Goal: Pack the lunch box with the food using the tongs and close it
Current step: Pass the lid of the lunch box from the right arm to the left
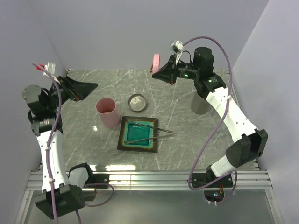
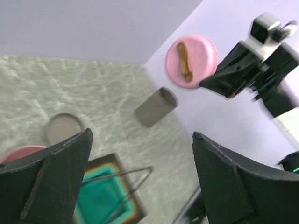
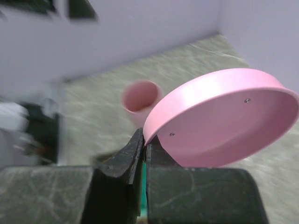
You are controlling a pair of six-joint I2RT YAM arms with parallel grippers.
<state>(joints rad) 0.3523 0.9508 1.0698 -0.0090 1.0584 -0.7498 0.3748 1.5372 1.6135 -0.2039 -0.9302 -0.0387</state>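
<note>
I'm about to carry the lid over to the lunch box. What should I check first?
1. Lid pinched at its rim by the shut right gripper: ok.
2. Lunch box upright, mouth open: ok.
3. Plate holds only the tongs: ok.
4. Left gripper open and apart from the lunch box: ok.
5. Food sits low enough for the lid to seat: ok.

I'm watching the grey marbled table point(image 1: 182, 144) carrying the pink lunch box point(image 1: 108, 112), a small round dish point(image 1: 137, 101), a square teal plate point(image 1: 136, 149) and a grey cup point(image 1: 200, 107).
</note>
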